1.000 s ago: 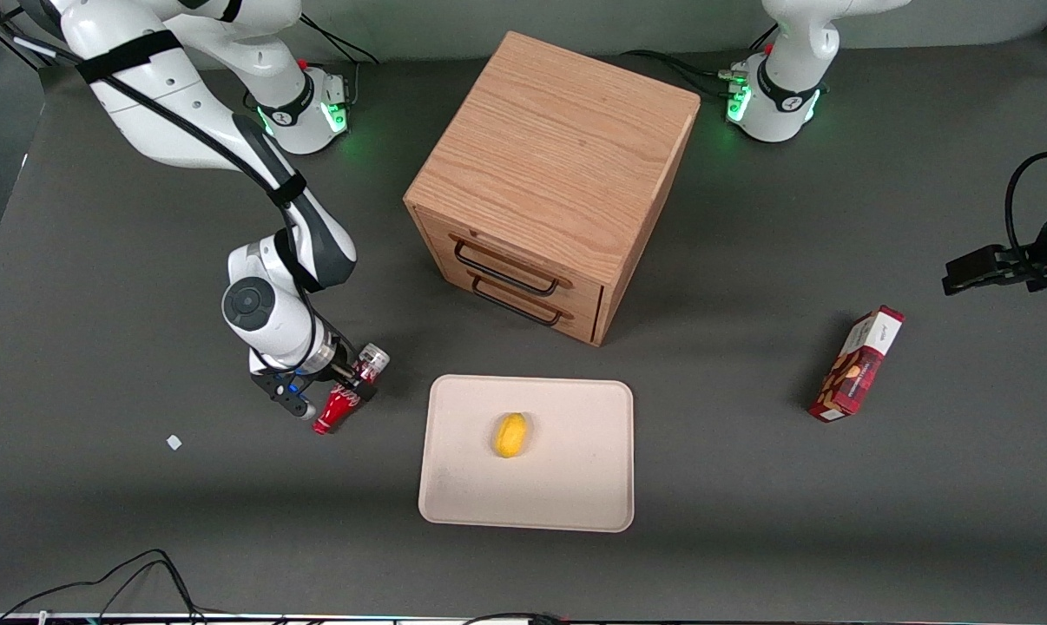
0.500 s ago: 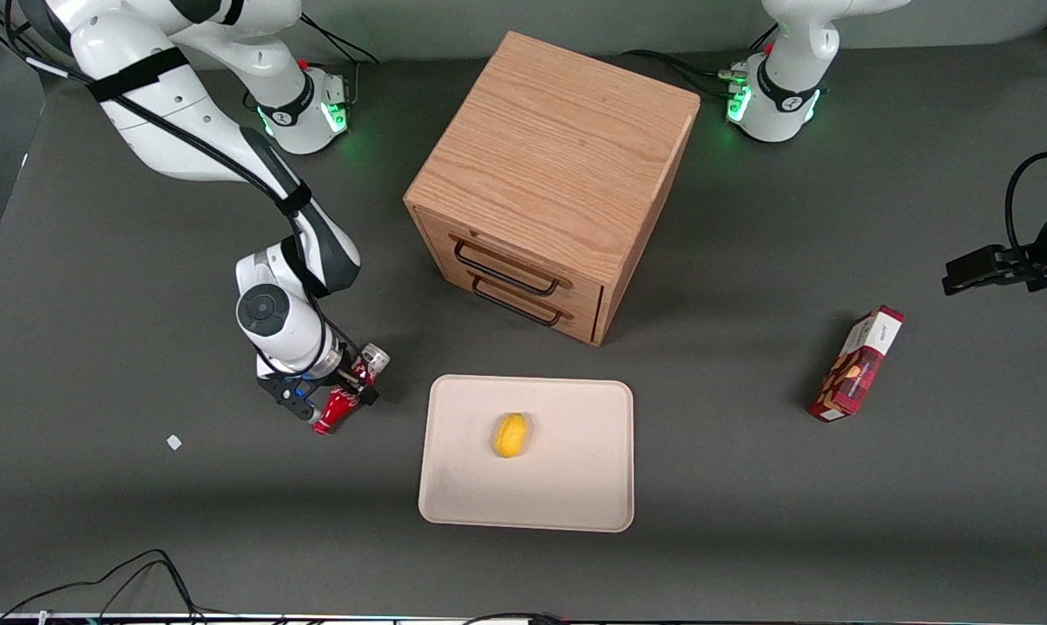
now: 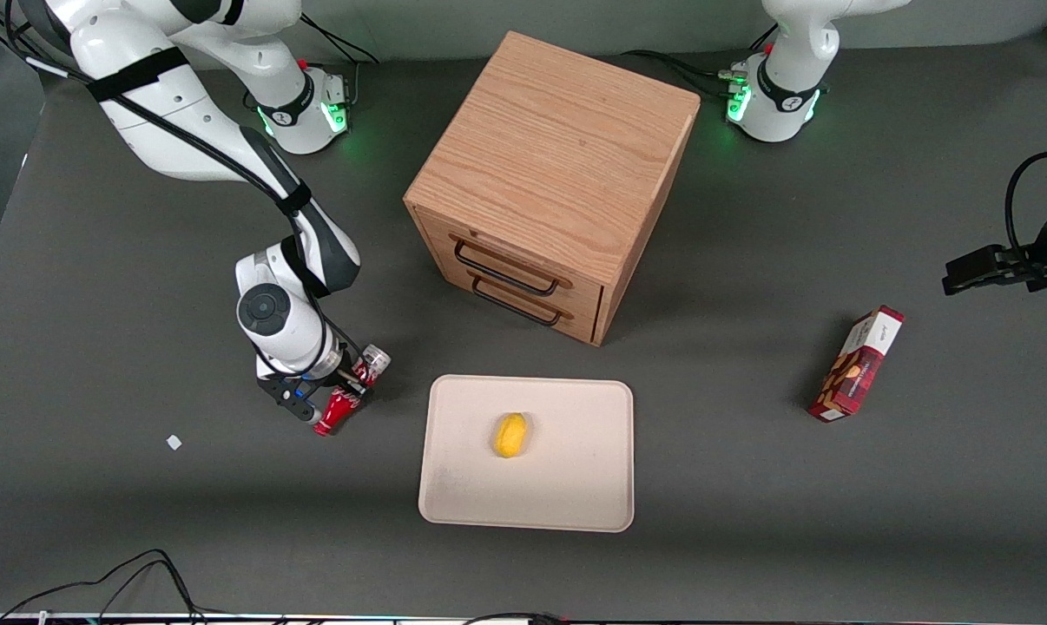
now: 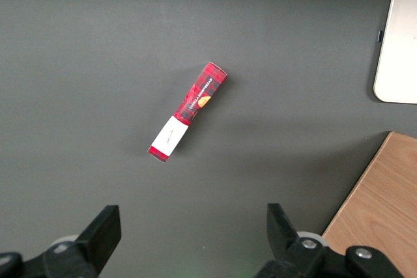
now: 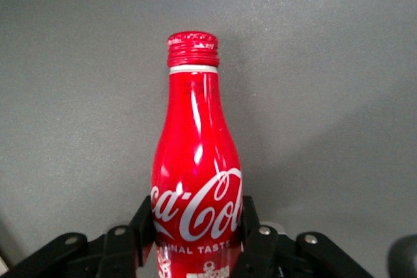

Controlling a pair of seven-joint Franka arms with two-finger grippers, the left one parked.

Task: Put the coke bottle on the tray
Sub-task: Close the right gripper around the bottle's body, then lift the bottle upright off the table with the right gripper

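**Red bottle clamped beside the tray**

Red and glossy, the coke bottle [image 5: 195, 180] lies on its side on the dark table [image 3: 141, 521], cap pointing toward the front camera. The gripper [image 3: 331, 398] is down at table level, its black fingers [image 5: 251, 226] clenched against both sides of the bottle's body. The cream tray [image 3: 576, 486] sits just beside it, holding a yellow lemon [image 3: 511, 434]. A wooden drawer cabinet [image 3: 558, 174] stands farther from the camera.
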